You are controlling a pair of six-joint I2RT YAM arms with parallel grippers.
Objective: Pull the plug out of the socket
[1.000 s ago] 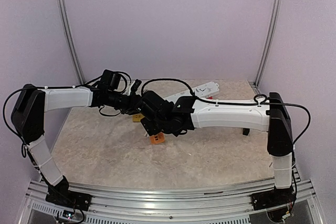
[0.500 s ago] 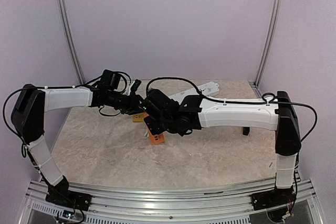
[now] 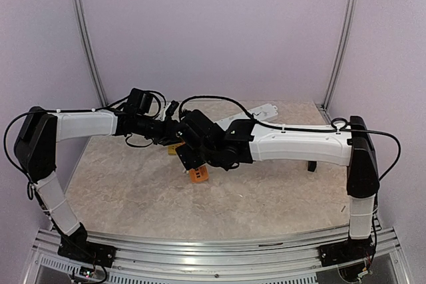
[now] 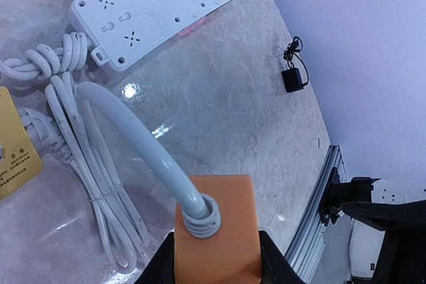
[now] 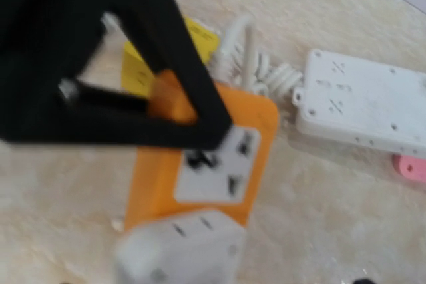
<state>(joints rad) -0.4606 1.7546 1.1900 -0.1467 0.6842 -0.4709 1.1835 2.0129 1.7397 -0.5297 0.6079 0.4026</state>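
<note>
An orange socket block [image 5: 200, 164] with a white face is held up above the marble table, and a white plug [image 5: 180, 251] sits in its near end. My left gripper [image 4: 216, 257] is shut on the block's other end, where a thick grey cable [image 4: 133, 138] leaves it. Those black fingers [image 5: 166, 78] cross the right wrist view. In the top view my right gripper [image 3: 188, 159] hovers open just over the socket [image 3: 198, 175], close beside the left gripper [image 3: 174, 142]. Its own fingers do not show in the right wrist view, and nothing is between them.
A white power strip [image 4: 166, 4] lies beyond the socket, with its cord bundled in loops [image 4: 80, 164] and a yellow tag [image 5: 170, 51] beside it. A small black adapter [image 4: 291, 79] sits near the right wall. The metal rail [image 3: 213, 247] runs along the table's front edge.
The right arm's elbow has swung out to the right and its gripper has edged slightly up and left over the socket. The left arm has kept still on the block.
</note>
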